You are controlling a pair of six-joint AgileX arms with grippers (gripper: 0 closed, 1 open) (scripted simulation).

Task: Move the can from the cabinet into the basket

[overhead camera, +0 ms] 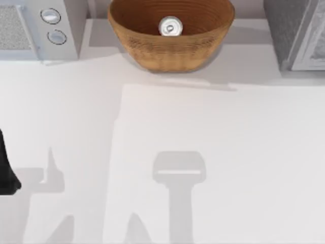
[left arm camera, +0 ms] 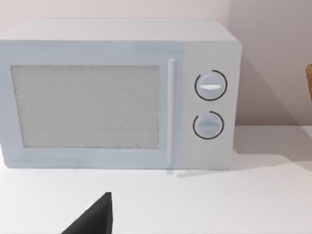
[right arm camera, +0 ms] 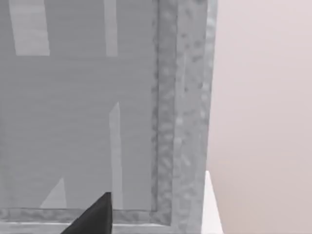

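The can (overhead camera: 170, 27) stands upright inside the basket (overhead camera: 152, 48), its shiny silver top facing up. The tan woven basket sits at the back middle of the table, and its edge (left arm camera: 309, 80) just shows in the left wrist view. The grey speckled cabinet (overhead camera: 292, 30) stands at the back right. It is close in front of my right gripper (right arm camera: 92, 218), as a speckled frame (right arm camera: 180, 117) around a smooth grey panel. My left arm (overhead camera: 6, 168) is parked at the table's left edge, and a dark part of its gripper (left arm camera: 92, 219) faces the white appliance.
A white appliance (overhead camera: 40, 28) with two round silver knobs (left arm camera: 210, 86) stands at the back left, its door shut. The white tabletop (overhead camera: 167, 132) stretches across the front and middle, with shadows of the arms on it.
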